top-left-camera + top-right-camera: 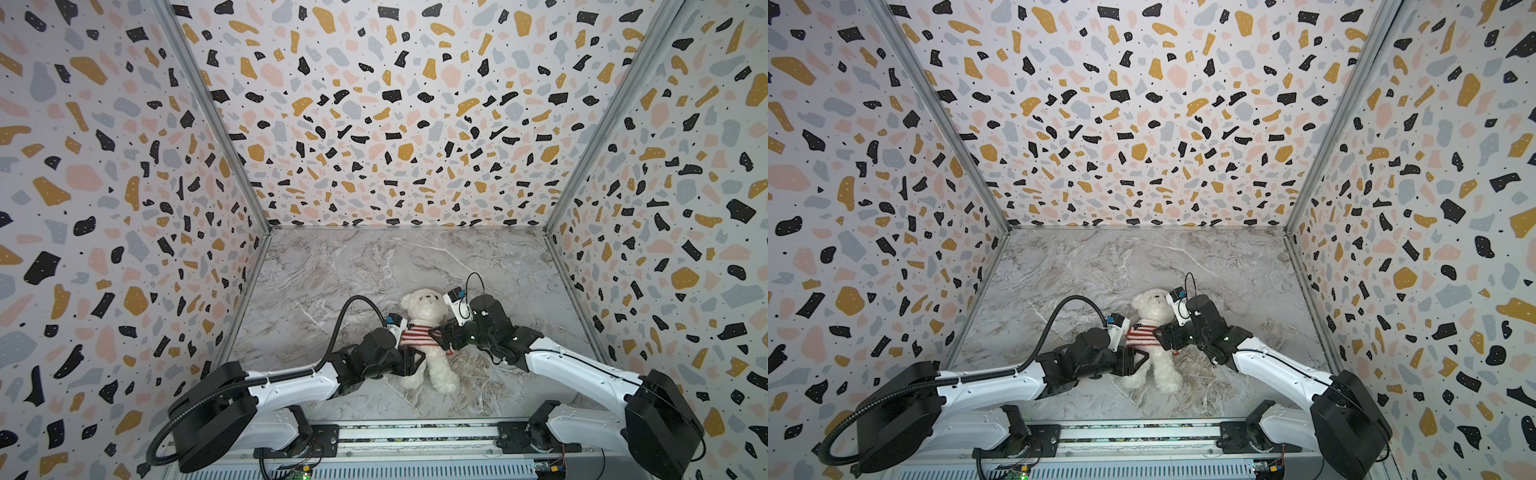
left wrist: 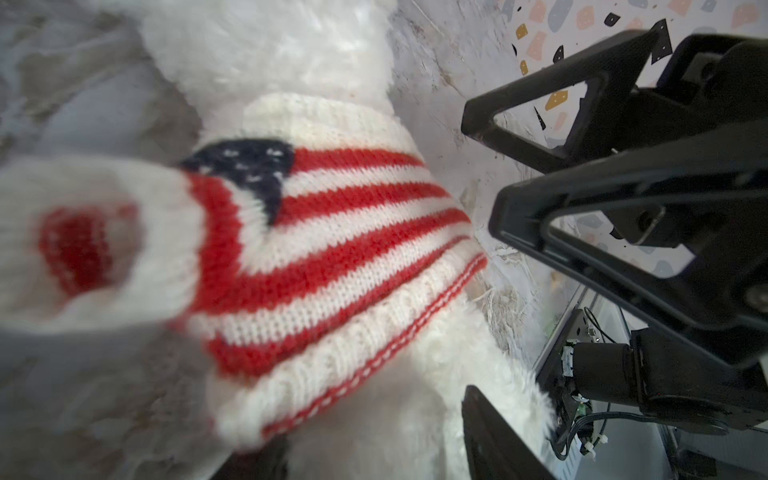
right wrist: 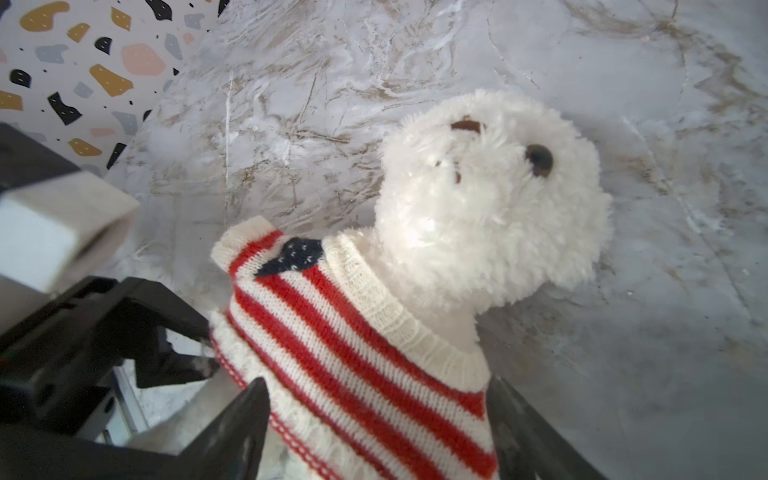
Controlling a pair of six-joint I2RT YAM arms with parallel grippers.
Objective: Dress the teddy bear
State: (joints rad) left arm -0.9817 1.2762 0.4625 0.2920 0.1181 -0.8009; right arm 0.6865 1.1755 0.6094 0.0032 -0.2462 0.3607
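The teddy bear [image 1: 424, 306] lies face up on the marble tabletop [image 1: 374, 266], near the arms' bases, its striped sweater [image 1: 415, 334] over the chest and one sleeve [image 2: 83, 245] apparently empty. The left gripper [image 1: 415, 360] straddles its hips, jaws apart, grip impossible to tell, probably steadying it. The right gripper [image 1: 436, 332], spread wide, flanks the sweater, seemingly poised to tug it

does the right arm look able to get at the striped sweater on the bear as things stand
Probably yes. The right gripper sits at the teddy bear's torso, jaws apart on either side of the striped sweater, nothing between them and the knit. The left gripper is lower, by the hip.
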